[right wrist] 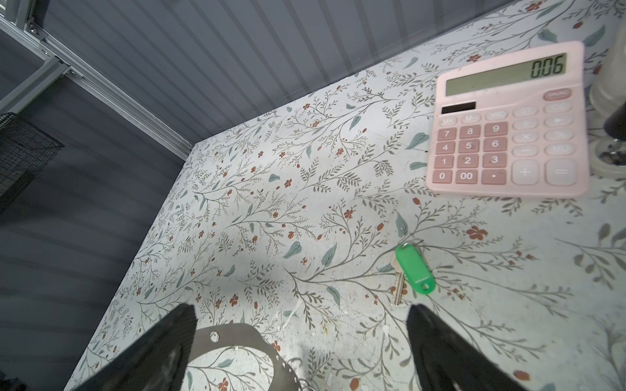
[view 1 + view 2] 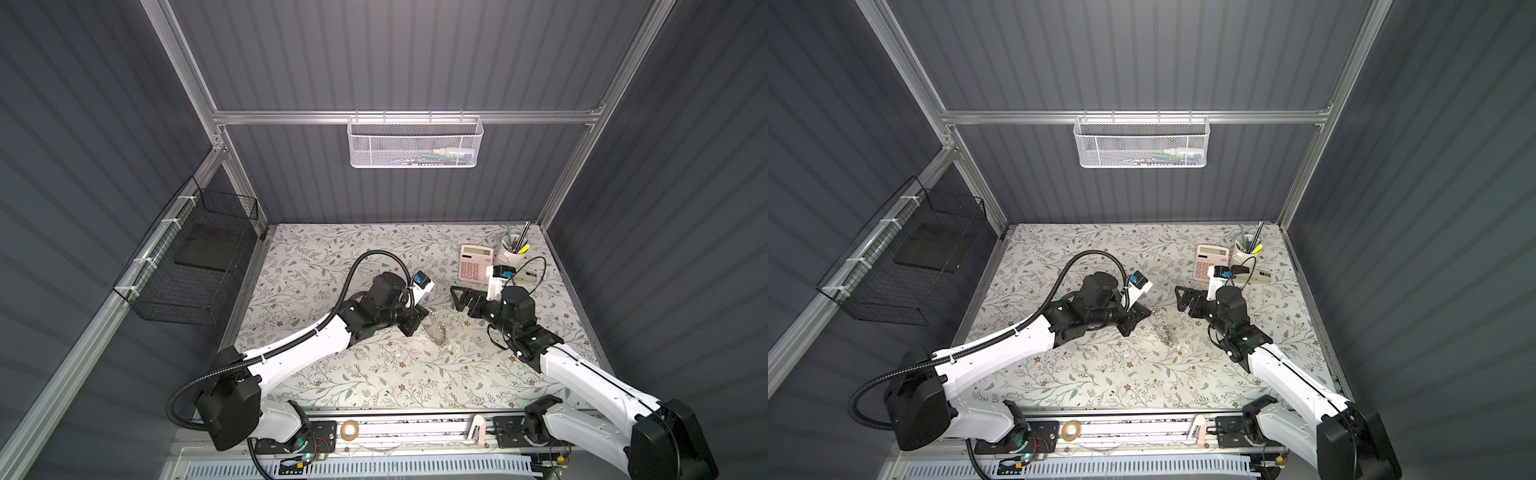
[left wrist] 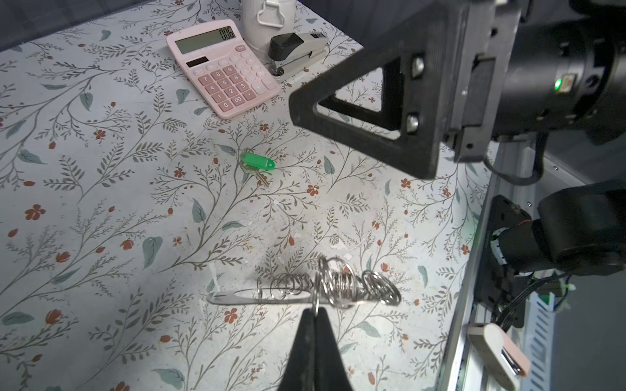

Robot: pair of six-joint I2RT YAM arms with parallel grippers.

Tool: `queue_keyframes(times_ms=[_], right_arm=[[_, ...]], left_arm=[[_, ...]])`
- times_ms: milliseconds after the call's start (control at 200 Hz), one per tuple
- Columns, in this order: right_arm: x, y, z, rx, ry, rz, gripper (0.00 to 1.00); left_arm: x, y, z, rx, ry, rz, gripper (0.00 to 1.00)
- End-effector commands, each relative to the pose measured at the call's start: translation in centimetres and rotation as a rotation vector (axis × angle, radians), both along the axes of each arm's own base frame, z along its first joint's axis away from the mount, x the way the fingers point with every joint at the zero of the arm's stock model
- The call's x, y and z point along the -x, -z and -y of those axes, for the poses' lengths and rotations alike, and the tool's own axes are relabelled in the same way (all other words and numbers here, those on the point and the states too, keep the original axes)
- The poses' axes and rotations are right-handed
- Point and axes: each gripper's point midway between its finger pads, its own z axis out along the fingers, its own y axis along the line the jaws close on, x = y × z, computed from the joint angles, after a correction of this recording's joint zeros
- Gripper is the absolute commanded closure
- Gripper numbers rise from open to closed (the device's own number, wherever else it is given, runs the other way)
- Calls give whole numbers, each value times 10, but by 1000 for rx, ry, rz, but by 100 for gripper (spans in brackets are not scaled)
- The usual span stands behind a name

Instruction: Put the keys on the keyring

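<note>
Well above the table (image 3: 101,203), the left gripper (image 3: 315,313) pinches the keyring (image 3: 338,284); the right gripper (image 1: 301,311) hangs spread wide near the key (image 1: 415,269).

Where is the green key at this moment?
The green key lies flat on the right half of the table, just in front of the calculator and ahead of the open right gripper, untouched; both wrist views show it.
</note>
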Motion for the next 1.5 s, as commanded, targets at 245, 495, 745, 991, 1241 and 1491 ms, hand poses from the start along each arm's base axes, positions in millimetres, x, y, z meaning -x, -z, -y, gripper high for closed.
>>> queue_keyframes(times_ms=[245,495,745,991,1241,1491], right_arm=[[-5,9,8,31,16,-11,1],[-1,1,-5,-14,-64,21,1],[-3,19,-28,-55,-162,-76,1],[6,32,-18,-28,-122,-149,1],[31,63,-9,8,-120,-250,1],[35,72,-8,21,-119,-276,1]], left_arm=[[3,-33,2,92,6,-9,93],[2,-27,-25,76,-22,169,97],[-10,-2,-19,7,-20,164,100],[-30,25,-44,18,-153,16,100],[-27,46,-81,0,-350,-98,38],[-27,82,-100,-118,-497,-243,44]])
